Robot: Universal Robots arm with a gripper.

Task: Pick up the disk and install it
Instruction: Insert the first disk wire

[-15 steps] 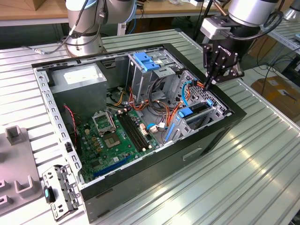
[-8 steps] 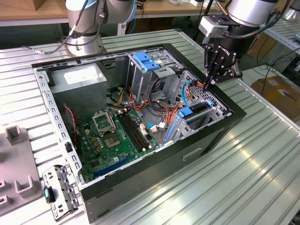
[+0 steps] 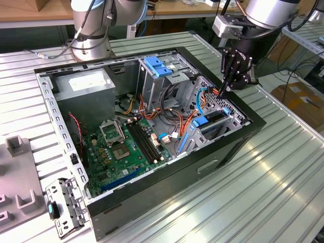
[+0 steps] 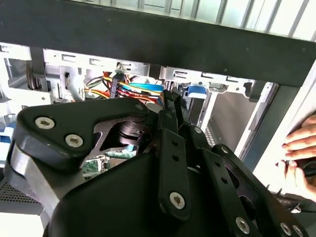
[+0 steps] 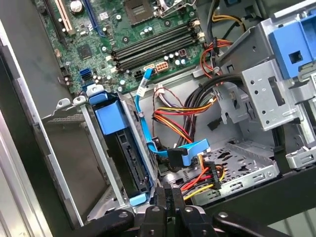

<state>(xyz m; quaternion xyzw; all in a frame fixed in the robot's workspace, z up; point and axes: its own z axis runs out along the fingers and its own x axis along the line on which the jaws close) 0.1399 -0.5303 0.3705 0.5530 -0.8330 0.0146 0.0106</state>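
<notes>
Your black gripper (image 3: 226,87) hovered nearly closed above the blue-framed silver-grey disk (image 5: 129,157), seated in the case's near-right bay.

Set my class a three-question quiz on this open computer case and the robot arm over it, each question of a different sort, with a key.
1. True or false: the flat silver-grey disk in its blue plastic carrier frame lies on the table outside the black computer case.
2. The black gripper hangs nearest to: A the green motherboard; B the grey power-supply box; C the metal drive bay beside the coloured cables.
3. Fill in: in the second wrist view, a person's ____ is seen beyond the case wall.

Key: 1 false, the disk stands in the drive bay. 2 C. 3 hand.
</notes>
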